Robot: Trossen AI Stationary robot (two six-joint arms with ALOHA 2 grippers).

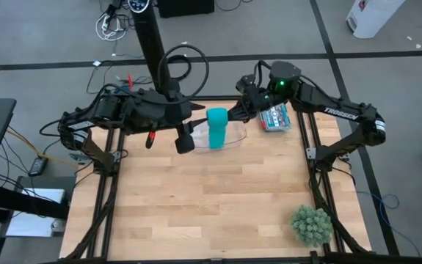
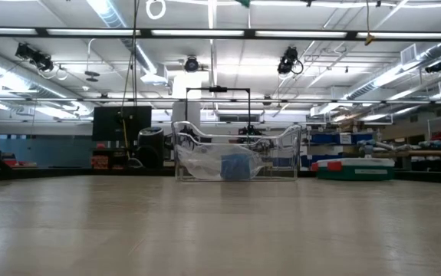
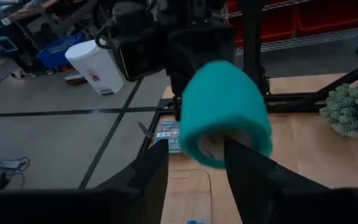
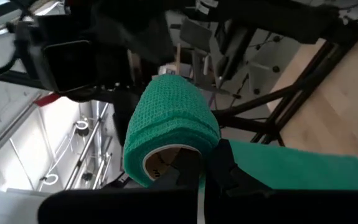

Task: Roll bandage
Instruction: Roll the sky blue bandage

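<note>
Nearest, bare wooden bench (image 1: 196, 213), with a small green plant (image 1: 312, 224) in a front corner on the right arm's side.

Farther back, near the rear edge, a clear plastic bin (image 2: 281, 157) standing upright on the bench. Inside it, a blue roll (image 2: 235, 167) lying on the bottom among crumpled clear plastic.

Over that bin, held up in the air between the two arms, the bandage (image 4: 169, 127): teal-green, mostly wound into a thick coil around a pale core, with a flat loose tail (image 4: 291, 168) trailing away from the coil and hanging down toward the bin.

Right gripper (image 4: 197, 165) reaching in from the right, closed tight, pinching the coil at its open end by the rim of the core.

Left gripper (image 3: 194, 149) reaching in from the left at the same height, pointed straight at the coil, fingers (image 3: 147, 180) parted with a clear gap between them. Coil just past the fingertips and wider than that gap; contact with either finger impossible to tell.

Just beside the bin, under the right arm, a flat blue and red packet (image 1: 275, 117).

Beyond the bench, grey floor, cables and a white bin (image 3: 98, 65).
</note>
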